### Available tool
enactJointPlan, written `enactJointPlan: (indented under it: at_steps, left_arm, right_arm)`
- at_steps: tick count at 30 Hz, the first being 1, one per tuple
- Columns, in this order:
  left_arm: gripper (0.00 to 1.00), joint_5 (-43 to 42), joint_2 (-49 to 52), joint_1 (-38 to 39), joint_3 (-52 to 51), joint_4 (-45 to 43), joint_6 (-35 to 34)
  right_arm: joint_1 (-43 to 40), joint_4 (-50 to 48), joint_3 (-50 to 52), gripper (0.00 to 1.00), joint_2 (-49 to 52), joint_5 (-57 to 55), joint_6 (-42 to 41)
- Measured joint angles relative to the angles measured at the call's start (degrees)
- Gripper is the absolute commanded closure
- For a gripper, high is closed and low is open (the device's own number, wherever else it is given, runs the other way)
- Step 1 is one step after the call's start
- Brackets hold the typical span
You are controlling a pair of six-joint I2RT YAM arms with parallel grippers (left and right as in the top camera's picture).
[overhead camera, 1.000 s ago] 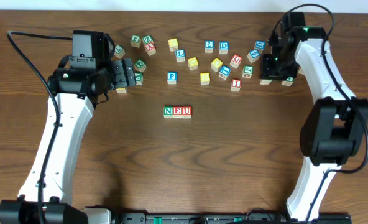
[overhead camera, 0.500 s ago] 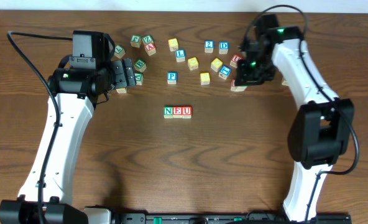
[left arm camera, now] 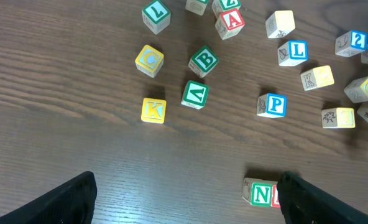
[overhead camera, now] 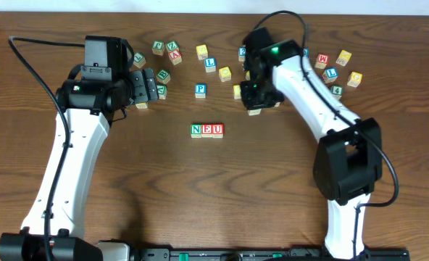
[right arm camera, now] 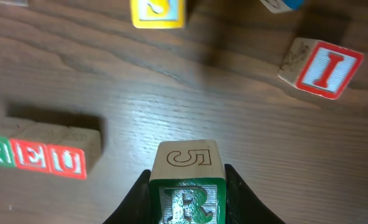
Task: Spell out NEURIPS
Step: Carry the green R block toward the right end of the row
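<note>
Three cubes reading N, E, U (overhead camera: 207, 130) stand in a row at mid table; they also show at the left of the right wrist view as N E U (right arm camera: 41, 157). My right gripper (overhead camera: 254, 104) hangs up and to the right of that row, shut on a cube with a green R (right arm camera: 187, 202) and a 5 on its upper face. A red I cube (right arm camera: 324, 67) lies beyond it at the right, and a yellow cube (right arm camera: 159, 12) sits beyond it at the top of the view. The blue P cube (overhead camera: 200, 90) sits above the row. My left gripper (overhead camera: 149, 85) stands open and empty at the left; the N cube (left arm camera: 262, 194) is by its right finger.
Loose cubes lie along the back: an L (overhead camera: 210, 64), a yellow one (overhead camera: 202, 51), a group at the far right (overhead camera: 332, 72) and a group by the left gripper (overhead camera: 164, 75), with a yellow K (left arm camera: 153, 109) and a green B (left arm camera: 203, 60).
The right arm has swung left from the far-right group of cubes toward the middle, carrying the R cube. The left arm has not moved.
</note>
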State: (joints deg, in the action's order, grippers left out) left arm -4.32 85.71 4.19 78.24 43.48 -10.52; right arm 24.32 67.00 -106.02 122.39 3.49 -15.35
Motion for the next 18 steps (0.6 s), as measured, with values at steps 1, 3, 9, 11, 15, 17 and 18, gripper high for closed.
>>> enactJointPlan:
  at_steps: [1, 3, 9, 11, 15, 17, 18]
  left_arm:
    - [0.09, 0.0, 0.0, -0.02, 0.0, 0.02, 0.0]
    - [0.09, 0.0, 0.0, -0.02, 0.0, 0.07, 0.0]
    - [0.09, 0.0, 0.0, -0.02, 0.0, 0.85, -0.02]
    - [0.09, 0.0, 0.0, -0.02, 0.0, 1.22, 0.0]
    - [0.09, 0.0, 0.0, -0.02, 0.0, 1.88, 0.0]
    - [0.09, 0.0, 0.0, -0.02, 0.0, 2.47, 0.0]
    - [0.09, -0.02, 0.0, -0.02, 0.0, 2.64, 0.0]
  right_arm:
    - [0.74, -0.57, 0.0, 0.87, 0.0, -0.74, -1.03]
    - [1.81, -1.44, 0.0, 0.87, 0.0, -1.64, -2.69]
    - [4.37, -1.97, 0.76, 0.88, 0.0, -3.72, -7.06]
    - [5.11, -2.45, 1.86, 0.89, 0.0, -4.09, -8.37]
    - [6.64, -4.79, 4.92, 0.89, 0.0, -4.59, -10.75]
    - [7.34, -6.71, 6.84, 0.9, 0.0, -4.61, -11.89]
    - [7.69, -7.63, 7.8, 0.9, 0.0, -4.63, -12.5]
